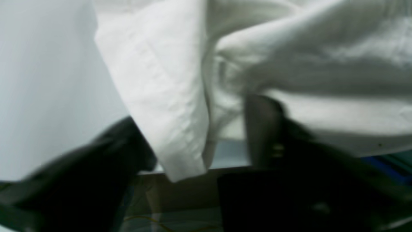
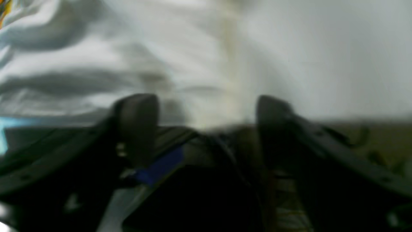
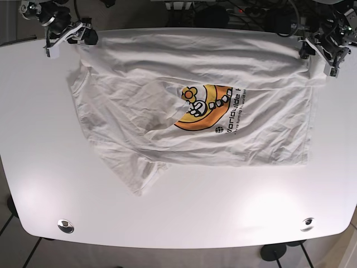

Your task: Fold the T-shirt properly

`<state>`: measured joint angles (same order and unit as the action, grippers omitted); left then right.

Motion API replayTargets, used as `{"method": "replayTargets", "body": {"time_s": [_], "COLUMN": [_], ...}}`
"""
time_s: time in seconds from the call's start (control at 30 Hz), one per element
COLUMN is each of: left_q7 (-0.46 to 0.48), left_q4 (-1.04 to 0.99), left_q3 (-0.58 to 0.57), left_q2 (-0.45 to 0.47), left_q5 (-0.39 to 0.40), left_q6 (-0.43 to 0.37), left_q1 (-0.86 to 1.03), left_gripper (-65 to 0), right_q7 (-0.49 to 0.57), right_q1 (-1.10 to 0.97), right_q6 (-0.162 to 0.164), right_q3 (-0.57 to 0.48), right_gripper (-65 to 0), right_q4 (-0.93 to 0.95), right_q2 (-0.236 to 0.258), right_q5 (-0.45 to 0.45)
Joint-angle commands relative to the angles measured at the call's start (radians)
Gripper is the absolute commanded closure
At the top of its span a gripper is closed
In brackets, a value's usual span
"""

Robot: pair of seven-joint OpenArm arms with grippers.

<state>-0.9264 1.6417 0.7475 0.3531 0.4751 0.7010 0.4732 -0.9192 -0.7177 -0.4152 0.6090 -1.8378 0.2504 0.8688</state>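
Note:
A white T-shirt point(image 3: 139, 95) with an orange print point(image 3: 209, 109) lies on the white table point(image 3: 178, 206). Its far edge is folded over toward the middle. One sleeve points to the front left. My right gripper point(image 3: 67, 36) is at the shirt's far left corner. In the right wrist view point(image 2: 204, 103) its fingers stand apart with blurred cloth point(image 2: 80, 48) just beyond them. My left gripper point(image 3: 322, 54) is at the far right corner. In the left wrist view point(image 1: 194, 122) its fingers stand apart, and a fold of cloth point(image 1: 161, 96) hangs between them.
Two round metal discs point(image 3: 65, 225) point(image 3: 307, 224) sit near the table's front edge. Cables and arm bases point(image 3: 223, 11) crowd the back edge. Bare tabletop surrounds the shirt at the front and at both sides.

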Motion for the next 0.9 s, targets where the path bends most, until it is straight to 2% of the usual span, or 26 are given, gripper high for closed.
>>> {"method": "replayTargets", "body": {"time_s": [0.03,0.1,0.13,0.17,0.2,0.23,0.27,0.33,0.4,0.47,0.53,0.57,0.63,0.7,0.73,0.83,0.9], "left_q7": [0.014,0.014,0.014,0.014,0.014,0.014,0.014,0.008,-0.041,-0.085,-0.082,-0.069,-0.033,-0.004,-0.004,-0.006,-0.006], "left_q4": [0.016,0.021,0.021,0.021,0.019,0.019,0.019,0.028,0.065,0.085,0.082,0.073,0.021,-0.047,-0.073,-0.108,-0.111], "left_q3": [0.03,0.037,0.062,0.082,0.109,0.117,0.109,0.073,0.027,0.0,0.0,-0.004,-0.046,-0.095,-0.09,-0.069,-0.041], "left_q2": [0.054,0.093,0.116,0.128,0.159,0.186,0.194,0.194,0.188,0.153,0.1,0.077,0.044,0.041,0.041,0.045,0.06], "left_q5": [0.009,0.014,0.049,0.096,0.188,0.265,0.304,0.327,0.307,0.285,0.219,0.167,0.03,-0.068,-0.092,-0.106,-0.109], "left_q6": [-0.003,-0.003,-0.003,-0.003,-0.003,-0.003,-0.003,-0.003,-0.003,-0.003,-0.003,-0.003,-0.003,-0.003,-0.003,-0.003,-0.003], "left_q1": [0.005,0.005,0.002,-0.006,-0.006,-0.003,-0.001,-0.001,-0.001,0.0,0.006,0.006,-0.006,-0.052,-0.06,-0.06,-0.04], "left_gripper": [-40.3,-40.3,-40.3,-40.3,-40.3,-40.3,-40.3,-40.3,-40.1,-40.1,-38.5,-35.0,-23.1,-16.7,-15.8,-15.7,-15.7], "right_q7": [0.013,0.013,0.013,0.013,0.013,0.013,0.013,0.004,-0.004,-0.004,-0.004,-0.005,-0.005,-0.005,-0.005,-0.001,-0.002], "right_q1": [-0.033,-0.041,-0.043,-0.041,-0.033,-0.01,-0.003,0.01,0.031,0.036,0.053,0.066,0.082,0.116,0.12,0.134,0.132], "right_q6": [-0.007,-0.007,-0.007,-0.007,-0.02,-0.055,-0.081,-0.126,-0.127,-0.126,-0.126,-0.126,-0.126,-0.126,-0.126,-0.126,-0.126], "right_q3": [0.07,0.117,0.131,0.131,0.127,0.114,0.09,0.007,-0.051,-0.076,-0.076,-0.076,-0.076,-0.076,-0.076,-0.071,-0.07], "right_gripper": [-50.3,-50.3,-50.3,-50.3,-50.3,-50.3,-50.1,-50.1,-48.5,-41.2,-32.0,-27.6,-19.5,-16.8,-16.8,-16.6,-16.6], "right_q4": [-0.092,-0.144,-0.162,-0.164,-0.165,-0.165,-0.165,-0.165,-0.158,-0.145,-0.112,-0.087,-0.01,0.074,0.114,0.195,0.204], "right_q2": [-0.026,-0.044,-0.052,-0.052,-0.05,-0.064,-0.076,-0.081,-0.089,-0.105,-0.109,-0.107,-0.096,-0.055,-0.041,0.008,0.017], "right_q5": [0.019,0.019,0.019,0.019,0.019,0.019,0.019,0.019,0.016,0.013,0.013,0.011,0.011,0.011,0.011,0.002,-0.047]}}
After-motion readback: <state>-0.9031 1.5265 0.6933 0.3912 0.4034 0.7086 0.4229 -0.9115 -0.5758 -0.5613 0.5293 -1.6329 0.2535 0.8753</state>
